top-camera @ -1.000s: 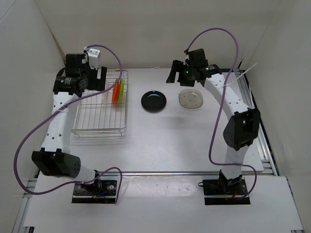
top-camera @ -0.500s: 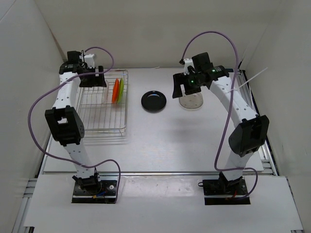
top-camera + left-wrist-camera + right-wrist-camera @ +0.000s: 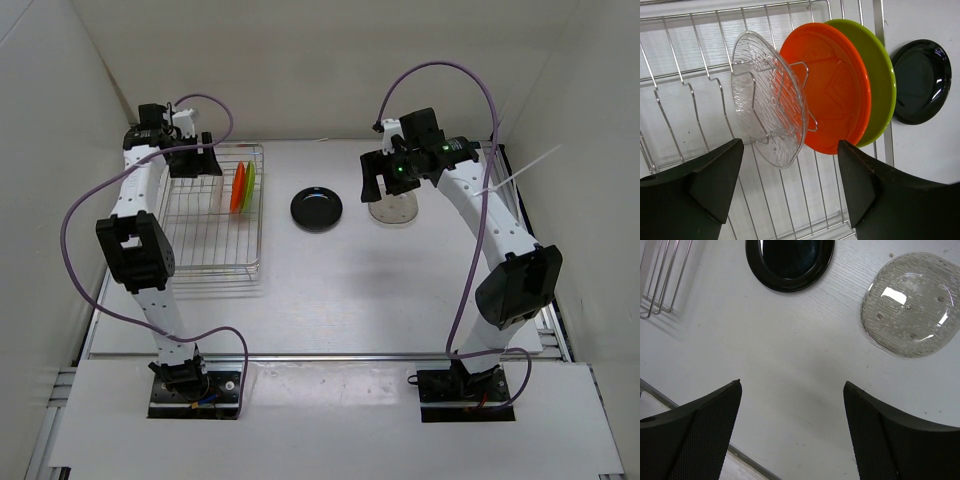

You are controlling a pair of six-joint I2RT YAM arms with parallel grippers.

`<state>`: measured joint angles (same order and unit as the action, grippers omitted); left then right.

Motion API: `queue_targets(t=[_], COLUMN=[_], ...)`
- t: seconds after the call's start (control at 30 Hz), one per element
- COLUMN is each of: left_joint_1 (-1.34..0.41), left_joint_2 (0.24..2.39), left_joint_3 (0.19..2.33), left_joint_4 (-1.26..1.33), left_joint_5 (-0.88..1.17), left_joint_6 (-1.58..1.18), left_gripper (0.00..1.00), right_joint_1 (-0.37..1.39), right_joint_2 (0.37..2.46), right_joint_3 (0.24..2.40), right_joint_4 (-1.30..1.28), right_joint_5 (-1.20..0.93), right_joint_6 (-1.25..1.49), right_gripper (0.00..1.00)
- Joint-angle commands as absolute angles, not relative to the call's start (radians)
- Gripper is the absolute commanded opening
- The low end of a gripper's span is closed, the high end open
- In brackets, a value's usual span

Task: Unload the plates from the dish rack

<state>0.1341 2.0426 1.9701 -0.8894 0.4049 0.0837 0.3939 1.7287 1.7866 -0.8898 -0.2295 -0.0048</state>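
The wire dish rack (image 3: pixel 205 235) stands at the left. In the left wrist view, a clear plate (image 3: pixel 769 100), an orange plate (image 3: pixel 827 87) and a lime green plate (image 3: pixel 880 75) stand on edge in the rack (image 3: pixel 685 100). The orange plate (image 3: pixel 238 188) and green plate (image 3: pixel 249 180) also show from the top. A black plate (image 3: pixel 316 208) lies flat on the table right of the rack. Another clear plate (image 3: pixel 912 302) lies flat further right. My left gripper (image 3: pixel 790 172) is open and empty, above the rack, left of the plates. My right gripper (image 3: pixel 792 405) is open and empty above the table near the black plate (image 3: pixel 789 262).
White walls close in on the left, back and right. A metal rail (image 3: pixel 330 355) runs along the table's near edge. Purple cables (image 3: pixel 90 215) loop off both arms. The right gripper (image 3: pixel 385 180) partly hides the flat clear plate (image 3: pixel 395 210) from the top.
The left arm has lowered its gripper over the rack's far end. The right gripper has moved nearer, over the flat clear plate.
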Motion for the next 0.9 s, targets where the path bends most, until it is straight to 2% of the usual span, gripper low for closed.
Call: queue_targets(t=[0.0,0.1,0.27,0.37,0.43,0.53,0.57,0.63,0.67,0.87], left_joint_1=[0.112,0.094,0.094,0.094,0.094,0.094,0.094,0.094,0.094,0.094], left_joint_2=[2.046,2.046,2.046,2.046,2.046,2.036,2.036,2.026,2.026,2.046], left_joint_3=[1.956,1.924,1.891,1.865,1.865,1.865,1.865,1.865,1.865,1.865], left_joint_4=[-0.871,-0.861,-0.850,-0.841,-0.831,-0.831,-0.831,-0.821,-0.821,-0.821], left_joint_5=[0.420,0.410,0.410,0.410,0.419,0.419,0.419,0.419,0.419,0.419], left_joint_6=[0.077,0.067,0.057,0.057,0.048,0.048,0.048,0.048,0.048,0.038], left_gripper=[0.86,0.82,0.65,0.62,0.57,0.57,0.51,0.49,0.41,0.22], right_joint_1=[0.394,0.394,0.394,0.394,0.394,0.394,0.394,0.394,0.394,0.394], right_joint_2=[1.698,1.698,1.698,1.698,1.698,1.698,1.707,1.707,1.707,1.698], right_joint_3=[1.787,1.778,1.769,1.769,1.769,1.769,1.769,1.769,1.769,1.759], right_joint_4=[-0.887,-0.877,-0.877,-0.877,-0.877,-0.877,-0.877,-0.877,-0.877,-0.877], right_joint_5=[-0.216,-0.216,-0.216,-0.216,-0.216,-0.216,-0.216,-0.225,-0.225,-0.225], right_joint_6=[-0.020,-0.020,-0.020,-0.020,-0.020,-0.020,-0.020,-0.020,-0.020,-0.020], right_gripper=[0.85,0.85,0.84,0.84,0.84,0.84,0.83,0.83,0.83,0.83])
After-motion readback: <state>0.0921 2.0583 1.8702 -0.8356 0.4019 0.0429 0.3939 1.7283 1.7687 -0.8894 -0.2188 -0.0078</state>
